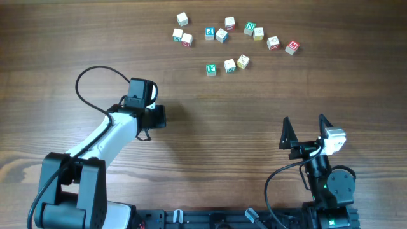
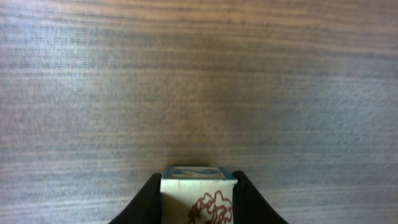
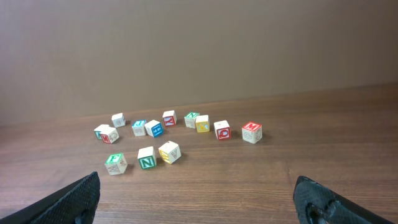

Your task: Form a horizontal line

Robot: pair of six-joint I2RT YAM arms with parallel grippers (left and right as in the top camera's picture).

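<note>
Though gappy, slanted three-cube row

The left arm has a white link between black joints, with a thin black cable looping beside it. The right arm is black, with a white block, a green light and pointed black fingers.

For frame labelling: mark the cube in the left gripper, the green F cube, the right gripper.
held cube [image 2: 199, 200], left wrist view, front face
green F cube [image 1: 211, 69], overhead view, top face
right gripper [image 1: 304, 119], overhead view, midway between fingertips
</note>
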